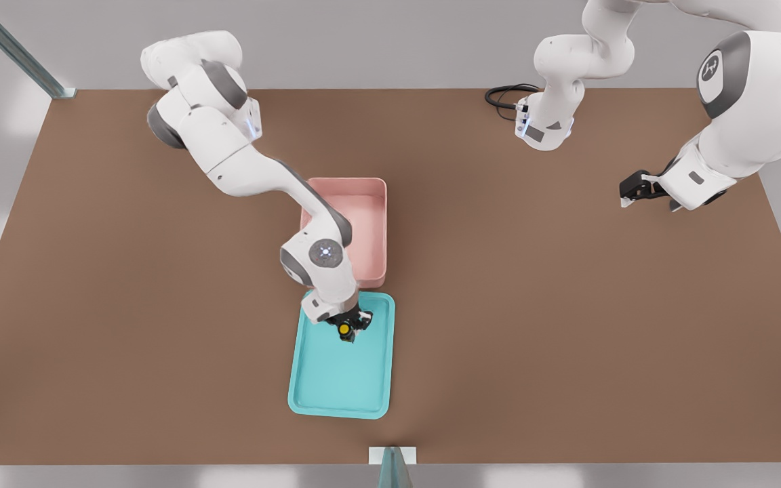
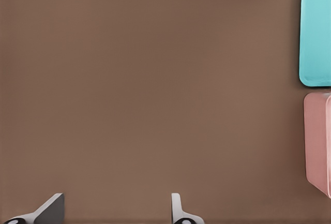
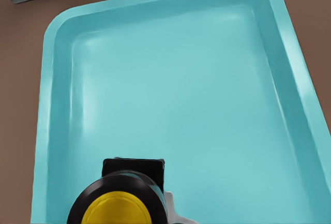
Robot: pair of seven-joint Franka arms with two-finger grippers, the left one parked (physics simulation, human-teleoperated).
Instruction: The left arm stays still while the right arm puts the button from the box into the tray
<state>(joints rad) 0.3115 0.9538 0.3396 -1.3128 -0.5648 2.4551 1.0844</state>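
We find no readable text, label, brand or number on the button, tray or box; the gripper [image 1: 350, 327] above the tray [image 1: 309, 386] bears no marking either.

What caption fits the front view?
Claw holding the button over the tray, beside the box.

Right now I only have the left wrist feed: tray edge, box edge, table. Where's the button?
Observer: The button is over the tray, in the right arm's jaws, at the tray's end nearest the box.
Operator: Released yet?
Observer: No. The jaws are shut on it. The right wrist view shows it close to the camera, with the tray floor beyond.
Operator: Which way is the cap facing?
Observer: Up. The front view looks down on the table and shows the round yellow cap.
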